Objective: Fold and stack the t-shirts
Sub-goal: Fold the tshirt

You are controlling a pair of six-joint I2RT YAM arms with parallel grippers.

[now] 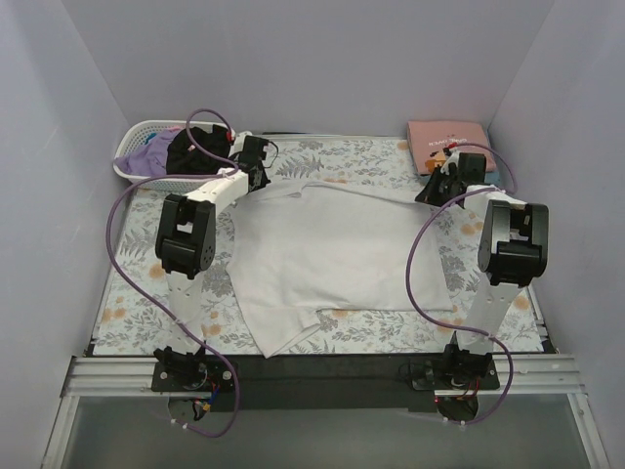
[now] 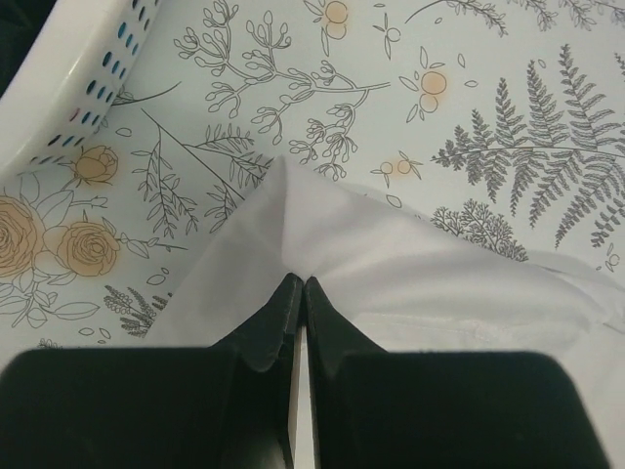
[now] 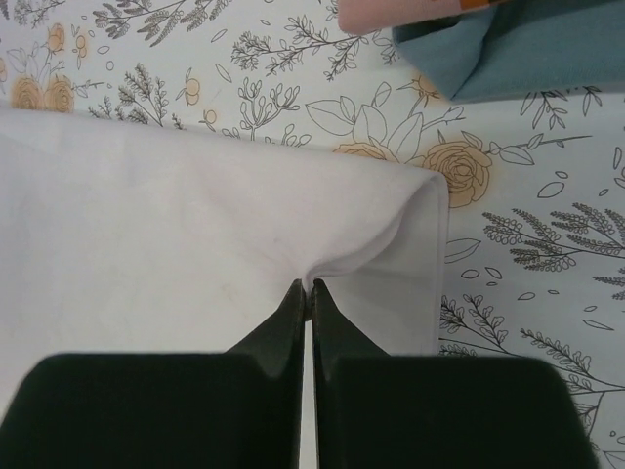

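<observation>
A plain white t-shirt [image 1: 322, 259] lies spread on the floral table cloth between the arms. My left gripper [image 1: 256, 174] is shut on its far left edge; in the left wrist view the cloth [image 2: 391, 264] bunches at my closed fingertips [image 2: 297, 283]. My right gripper [image 1: 441, 188] is shut on its far right edge; in the right wrist view the white cloth [image 3: 195, 234] puckers at my closed fingertips [image 3: 307, 285]. A folded pink tee [image 1: 447, 145] lies on a teal one [image 3: 527, 54] at the far right.
A white slotted basket [image 1: 146, 171] at the far left holds lavender [image 1: 146, 151] and black [image 1: 195, 151] garments; its wall shows in the left wrist view [image 2: 78, 88]. The floral table cloth [image 1: 137, 293] covers the table. Grey walls enclose three sides.
</observation>
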